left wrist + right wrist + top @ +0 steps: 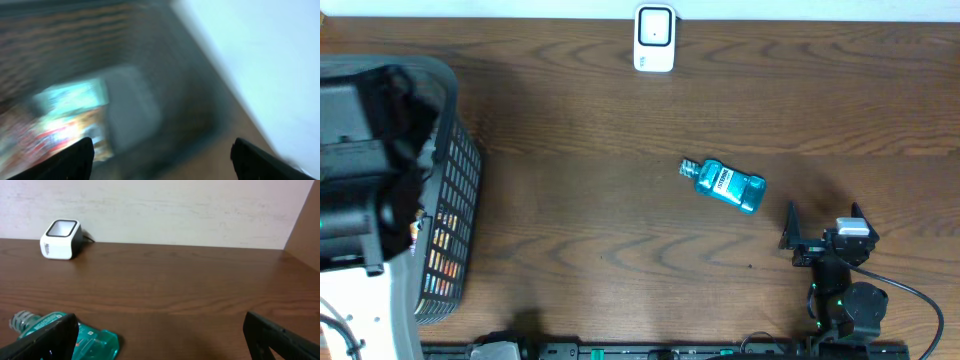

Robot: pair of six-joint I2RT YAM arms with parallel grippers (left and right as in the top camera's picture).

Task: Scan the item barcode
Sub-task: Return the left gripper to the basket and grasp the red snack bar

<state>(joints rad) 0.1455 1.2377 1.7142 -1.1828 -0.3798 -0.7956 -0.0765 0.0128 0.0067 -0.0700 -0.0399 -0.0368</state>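
The item, a teal mouthwash bottle (725, 185), lies on its side on the wooden table (580, 220), cap pointing left. The right wrist view shows the bottle (95, 342) low on the left, partly behind my left finger. A white barcode scanner (654, 38) stands at the table's far edge, and this scanner (61, 232) sits against the wall. My right gripper (823, 218) rests right of the bottle, open (160, 340) and empty. My left arm (365, 150) hangs over the basket. The left gripper (162, 162) is open with nothing between its fingers; that view is blurred.
A dark grey plastic basket (455, 230) with colourful packages stands at the table's left end, and the blurred packages (60, 125) show below the left gripper. The pale wall (165, 210) rises behind the scanner. A black rail (650, 350) runs along the front edge.
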